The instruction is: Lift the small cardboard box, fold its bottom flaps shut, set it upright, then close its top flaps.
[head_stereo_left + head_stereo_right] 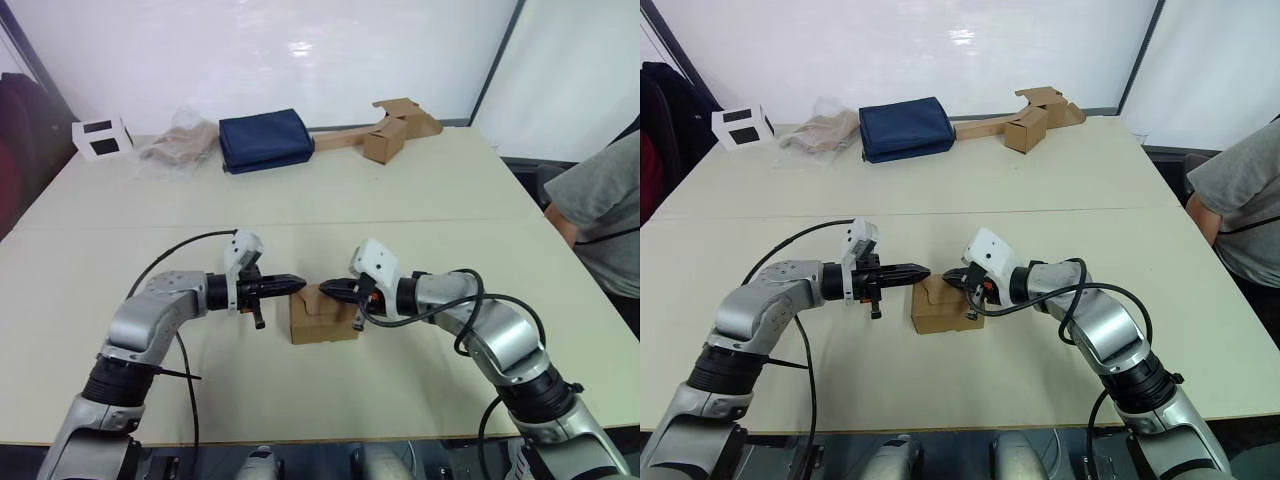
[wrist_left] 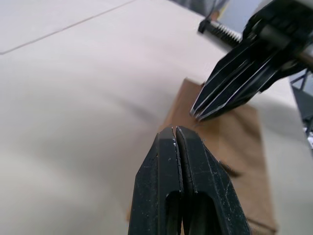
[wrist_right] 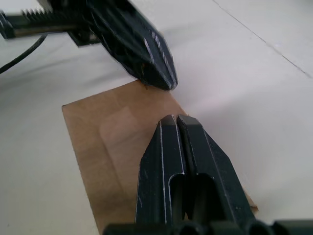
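Box first: you have the small cardboard box (image 1: pixel 322 318) sitting on the table (image 1: pixel 420 190), near the front edge and roughly centred between your two arms. Its top flaps look folded down flat, though one edge at the front shows a small notch or gap. Your left gripper (image 1: pixel 301 284) comes in level from the left, its two black fingers pressed together with nothing between them, tips over the box's upper left corner. Your right gripper (image 1: pixel 326 288) reaches in from the other side, fingers likewise squeezed together and empty, tips just above the top panel. The two sets of tips are nearly meeting over the box (whether either actually touches the cardboard, you cannot tell from these views). Along the far edge of the table lie a folded navy cloth (image 1: pixel 264 139), a crumpled plastic bag (image 1: pixel 181 147), a white box with black squares (image 1: pixel 101 137) and a strip of joined cardboard pieces (image 1: pixel 385 128). A person in a grey shirt (image 1: pixel 603 215) stands at the right side.
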{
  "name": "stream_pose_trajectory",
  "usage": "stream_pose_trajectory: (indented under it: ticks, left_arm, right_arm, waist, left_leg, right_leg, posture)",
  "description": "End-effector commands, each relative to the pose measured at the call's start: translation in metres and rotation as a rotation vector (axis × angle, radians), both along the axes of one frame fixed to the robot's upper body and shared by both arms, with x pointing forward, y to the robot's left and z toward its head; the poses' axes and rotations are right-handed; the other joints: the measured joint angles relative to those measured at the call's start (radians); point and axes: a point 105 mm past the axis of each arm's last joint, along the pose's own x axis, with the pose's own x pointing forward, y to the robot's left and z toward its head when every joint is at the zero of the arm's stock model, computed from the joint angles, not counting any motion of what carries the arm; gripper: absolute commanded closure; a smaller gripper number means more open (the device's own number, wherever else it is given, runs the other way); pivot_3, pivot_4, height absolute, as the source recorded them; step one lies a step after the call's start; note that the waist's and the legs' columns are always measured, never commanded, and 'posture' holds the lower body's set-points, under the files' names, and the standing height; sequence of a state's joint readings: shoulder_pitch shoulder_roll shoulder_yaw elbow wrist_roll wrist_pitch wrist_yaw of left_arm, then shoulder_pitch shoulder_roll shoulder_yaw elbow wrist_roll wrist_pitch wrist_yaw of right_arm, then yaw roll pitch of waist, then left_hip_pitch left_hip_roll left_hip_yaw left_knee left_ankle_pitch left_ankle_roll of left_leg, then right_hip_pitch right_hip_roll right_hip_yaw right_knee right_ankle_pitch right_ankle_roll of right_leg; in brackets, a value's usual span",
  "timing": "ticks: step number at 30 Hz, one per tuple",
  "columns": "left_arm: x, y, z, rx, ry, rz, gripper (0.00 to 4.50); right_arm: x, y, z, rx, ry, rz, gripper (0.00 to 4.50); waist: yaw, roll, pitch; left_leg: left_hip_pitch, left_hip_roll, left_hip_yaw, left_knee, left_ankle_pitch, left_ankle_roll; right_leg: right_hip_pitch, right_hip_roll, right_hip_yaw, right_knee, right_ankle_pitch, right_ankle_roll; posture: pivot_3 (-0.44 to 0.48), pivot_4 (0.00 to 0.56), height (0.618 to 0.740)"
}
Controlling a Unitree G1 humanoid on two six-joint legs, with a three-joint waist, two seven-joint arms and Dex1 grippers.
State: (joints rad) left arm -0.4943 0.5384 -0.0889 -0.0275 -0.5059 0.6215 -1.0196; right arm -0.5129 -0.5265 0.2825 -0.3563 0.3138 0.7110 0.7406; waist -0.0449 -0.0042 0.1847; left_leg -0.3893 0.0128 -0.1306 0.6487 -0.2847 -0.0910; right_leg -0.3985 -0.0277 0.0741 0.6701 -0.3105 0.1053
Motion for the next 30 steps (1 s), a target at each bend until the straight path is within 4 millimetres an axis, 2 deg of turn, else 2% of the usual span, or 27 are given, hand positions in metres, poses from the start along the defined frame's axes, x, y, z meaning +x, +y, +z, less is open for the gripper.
stream_pose_trajectory:
  ticks: [1,8,14,30]
  left_arm:
    - [0.003,-0.002,0.007,0.004,-0.041,-0.007,4.47]
    - [-0.002,-0.005,0.003,-0.001,-0.022,-0.028,4.47]
    - [-0.001,-0.004,0.003,-0.019,-0.008,-0.015,4.47]
    - [-0.002,-0.003,0.004,-0.035,0.003,-0.003,4.47]
  right_arm:
    - [-0.008,0.0,0.023,0.059,-0.088,0.033,4.5]
    - [-0.024,-0.004,0.022,0.032,-0.114,0.084,4.5]
    - [-0.035,0.0,0.009,-0.023,-0.099,0.126,4.5]
    - [-0.026,-0.003,-0.011,-0.122,-0.107,0.112,4.5]
  waist:
    - [0.003,0.0,0.0]
    - [0.001,0.0,0.0]
    - [0.001,0.0,0.0]
    - [0.001,0.0,0.0]
  left_leg:
    - [0.0,0.0,0.0,0.0,0.0,0.0]
    - [0.0,0.0,0.0,0.0,0.0,0.0]
    - [0.0,0.0,0.0,0.0,0.0,0.0]
    - [0.0,0.0,0.0,0.0,0.0,0.0]
  right_leg:
    - [0.0,0.0,0.0,0.0,0.0,0.0]
    - [0.001,0.0,0.0,0.0,0.0,0.0]
    - [0.001,0.0,0.0,0.0,0.0,0.0]
    - [0.001,0.0,0.0,0.0,0.0,0.0]
  posture:
    - [0.0,0.15,0.74]
    - [0.0,0.15,0.74]
    - [0.0,0.15,0.74]
    - [0.0,0.15,0.74]
